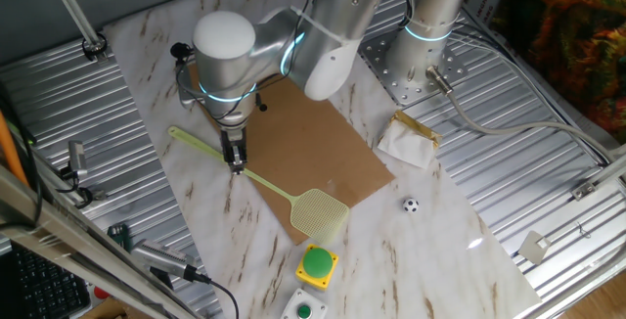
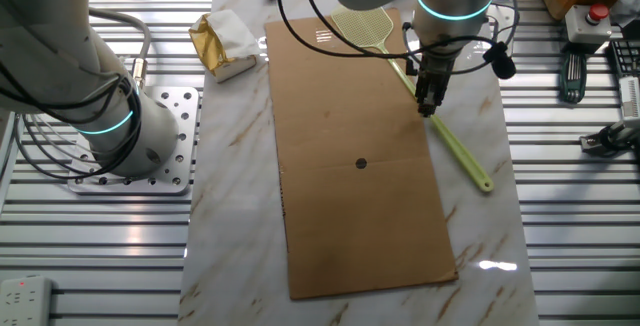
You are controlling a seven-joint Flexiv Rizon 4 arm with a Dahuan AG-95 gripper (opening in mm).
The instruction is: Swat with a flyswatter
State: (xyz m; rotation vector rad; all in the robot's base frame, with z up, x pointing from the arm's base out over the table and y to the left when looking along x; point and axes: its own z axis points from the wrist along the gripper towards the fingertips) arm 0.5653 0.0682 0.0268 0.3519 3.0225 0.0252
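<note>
So the pale yellow-green plastic flyswatter (image 1: 256, 180) is lying flat slantwise across one long edge of the brown cardboard board (image 1: 318, 153), its square mesh head hanging over the board's corner right next to the round green button on a yellow base (image 1: 318, 264). The arm's 2-finger pincer (image 1: 236, 165) points straight down with its tips at the thin handle about midway along, fingers close together, but honestly I can't tell if it's actually clamping it. Everything sits on a white marbled surface (image 1: 440, 250), with a tiny black-and-white ball (image 1: 411, 205) and a crumpled white cloth with gold foil (image 1: 411, 141) on the far side of the board.

Flyswatter across the board's edge

The flyswatter (image 1: 256, 179) lies on the table (image 1: 440, 231), head overlapping the board (image 1: 323, 148); the gripper (image 1: 236, 165) is at its handle.
</note>
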